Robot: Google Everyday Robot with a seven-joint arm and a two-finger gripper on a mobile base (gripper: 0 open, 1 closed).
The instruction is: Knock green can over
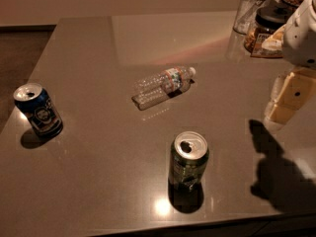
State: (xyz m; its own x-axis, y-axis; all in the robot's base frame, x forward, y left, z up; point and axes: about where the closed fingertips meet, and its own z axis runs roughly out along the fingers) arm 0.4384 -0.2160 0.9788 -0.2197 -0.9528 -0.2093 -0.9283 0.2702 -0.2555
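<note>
Approach phase: the green can [188,163] stands upright near the front edge of the counter [98,147], untouched. The gripper [285,98] hovers by the right edge, well apart from it. It is fully open. Next, I'd say: swing across, strike high on its side.

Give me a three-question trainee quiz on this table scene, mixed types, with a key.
1. True or false: the green can stands upright.
2. The bottle: A) stands upright, B) lies on its side, C) leans on a can.
3. Which can is nearer the gripper?
Key: 1 true. 2 B. 3 The green can; the gripper hangs at the view's right edge, touching neither can.
</note>
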